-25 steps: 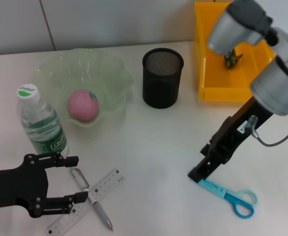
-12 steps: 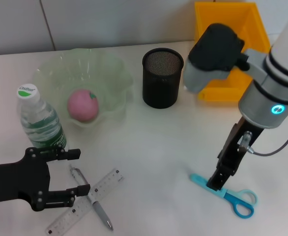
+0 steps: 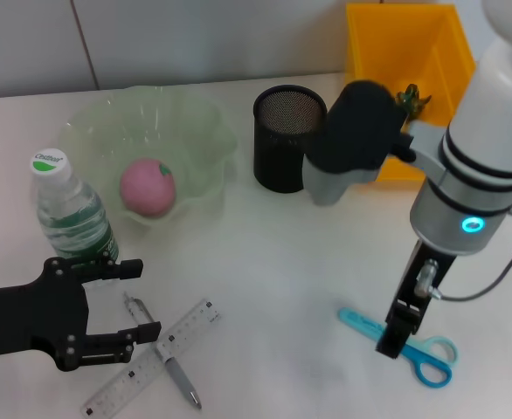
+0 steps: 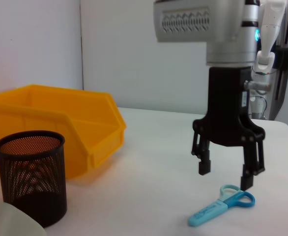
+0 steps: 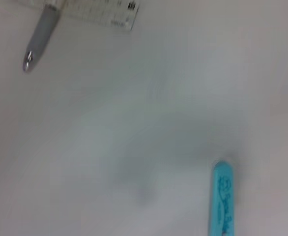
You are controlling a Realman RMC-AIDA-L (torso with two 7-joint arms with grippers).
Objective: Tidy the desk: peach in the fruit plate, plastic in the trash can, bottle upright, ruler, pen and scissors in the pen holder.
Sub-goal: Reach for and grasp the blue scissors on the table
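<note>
While right gripper [image 4: 227, 174] hangs spread over scissors [image 3: 400, 345], left gripper [image 3: 129, 301] gapes beside green-labelled bottle [image 3: 71, 218].

We see a white desk [image 3: 265, 253], on it a green fruit plate [image 3: 205, 131], upright water bottle [image 3: 71, 218], black mesh pen holder [image 3: 288, 140], yellow bin [image 3: 396, 52], crossed ruler [image 3: 186, 329] and pen [image 3: 179, 377], blue scissors [image 3: 431, 362].

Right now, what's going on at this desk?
The right gripper hangs open just above the blue scissors, apparently about to pick them up. The left gripper is open at the desk's near left, beside the crossed pen and ruler. The peach sits in the fruit plate, the bottle stands upright, and the pen holder looks empty.
</note>
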